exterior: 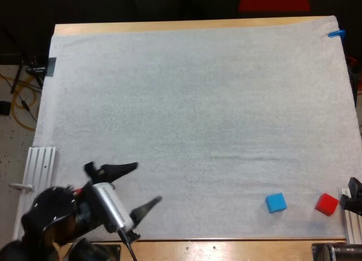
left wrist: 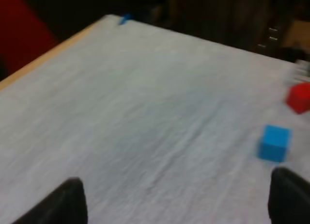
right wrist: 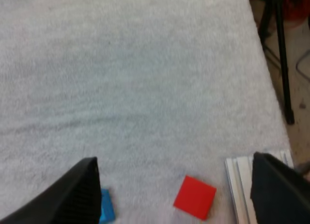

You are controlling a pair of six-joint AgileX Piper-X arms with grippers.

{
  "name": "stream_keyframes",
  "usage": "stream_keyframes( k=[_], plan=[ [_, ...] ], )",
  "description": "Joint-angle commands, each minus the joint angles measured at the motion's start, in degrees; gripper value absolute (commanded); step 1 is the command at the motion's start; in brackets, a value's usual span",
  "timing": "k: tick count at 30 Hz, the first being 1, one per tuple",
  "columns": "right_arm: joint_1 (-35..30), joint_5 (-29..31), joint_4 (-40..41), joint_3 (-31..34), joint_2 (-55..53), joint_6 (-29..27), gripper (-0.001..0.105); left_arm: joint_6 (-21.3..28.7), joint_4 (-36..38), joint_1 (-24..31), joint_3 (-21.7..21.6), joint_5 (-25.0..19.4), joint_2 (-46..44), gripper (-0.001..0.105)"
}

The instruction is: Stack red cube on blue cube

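The wooden counter (exterior: 198, 26) carries a white mat (exterior: 198, 114) over nearly all of its top. My left arm sits at the mat's near left corner. My left jaws stand wide apart with nothing between them, well apart from both cubes and facing across the mat toward them. My right jaws are at the near right edge of the mat, also spread open and empty. They hang above the mat with the red cube (exterior: 326, 204) ahead of the gap between the two fingers, untouched.

The blue cube (exterior: 276, 203) rests flat on the mat near the front edge, toward the right. The red cube lies on the mat to its right, near it but not touching, close to the mat's right edge.

As I judge it, none of the stacking is done: both cubes sit on the mat and neither is gripped. Everything is left to do: close on the red cube, lift it, carry it over the blue cube, set it down squarely and let go. My right jaws look the better placed to begin.
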Motion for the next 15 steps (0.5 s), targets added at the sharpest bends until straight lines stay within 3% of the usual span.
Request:
stream_keyframes(
  k=[1,10,15],
  plan=[
    [-0.08,-0.51,3.06,-2.33,1.32,0.61,0.063,1.01,-0.37,-3.34,-1.73,0.49,2.01,0.073],
    [-0.08,-7.87,5.63,-5.23,4.20,7.44,0.063,3.21,2.63,-21.84,-5.73,0.49,13.16,0.073],
    [-0.08,-5.98,5.63,-5.23,6.02,6.62,0.063,3.21,2.43,-28.74,-5.73,-1.33,16.89,0.073]
  ],
)
